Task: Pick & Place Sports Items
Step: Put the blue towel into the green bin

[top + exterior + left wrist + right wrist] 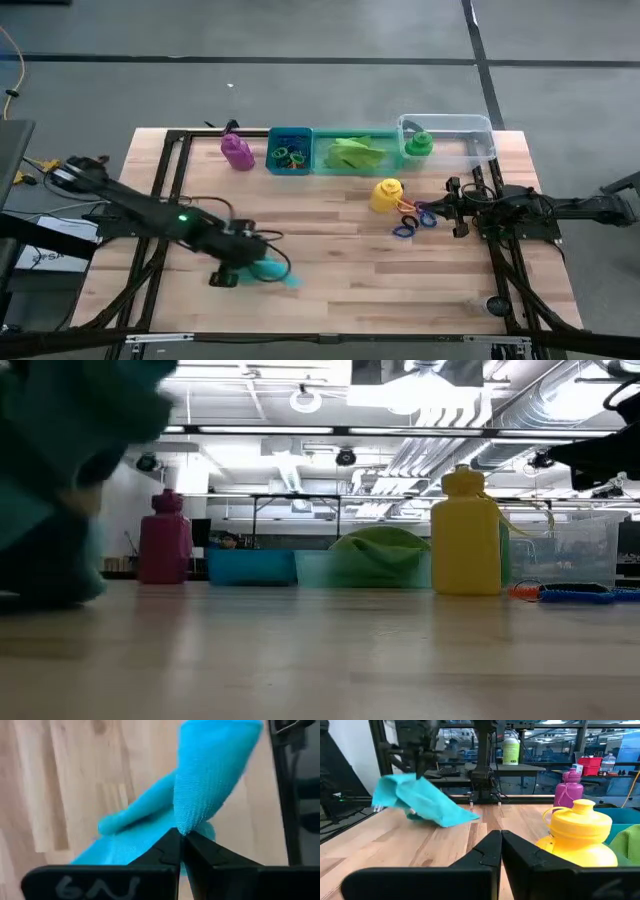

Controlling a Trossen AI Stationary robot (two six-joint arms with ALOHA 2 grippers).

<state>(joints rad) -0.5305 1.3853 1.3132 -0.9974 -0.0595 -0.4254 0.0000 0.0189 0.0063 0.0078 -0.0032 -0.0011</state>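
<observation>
My left gripper [250, 263] is over the table's near left part, shut on the teal cloth [274, 270], which also shows in the right wrist view [422, 800]. My right gripper [455, 210] waits shut at the right, touching nothing. In front of it stand the yellow bottle [387, 194] and a few coloured rings [412, 220]. The purple bottle [236, 150] stands upright at the far left. A green bottle [418, 145] sits in the clear bin [470, 128]. A lime-green cloth [355, 153] fills the green bin [322, 140]. My left gripper pinches a bunched fold of the teal cloth [185, 820] between its two fingertips [167, 847]. The fingers slant downward from the table's left side. The cloth hangs slack below and beside them; whether its lowest end [415, 815] rests on the table, I cannot tell.
A blue bin [273, 150] holding more rings stands between the purple bottle and the green bin along the far edge. Bare wood lies in the middle and near part of the table [350, 270]. Dark frame rails [165, 190] run along both sides.
</observation>
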